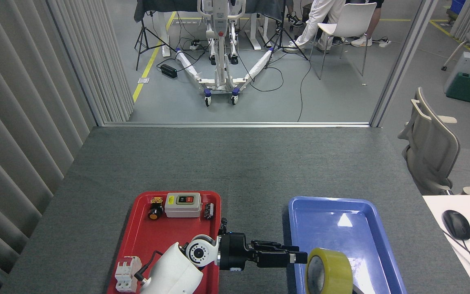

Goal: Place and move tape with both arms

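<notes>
Left hand [294, 258] sits just left of the tape [329, 270] your right hand holds above your blue tray [377, 245]; you cannot tell its opening; the roll's bottom is cut off.

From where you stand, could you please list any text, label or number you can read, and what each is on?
None can be read.
Switch box in the red tray: yellow sticker and red and green buttons, marks too small.
Breaker: print too blurred.
Tape, above the blue tray: no text seen.
</notes>
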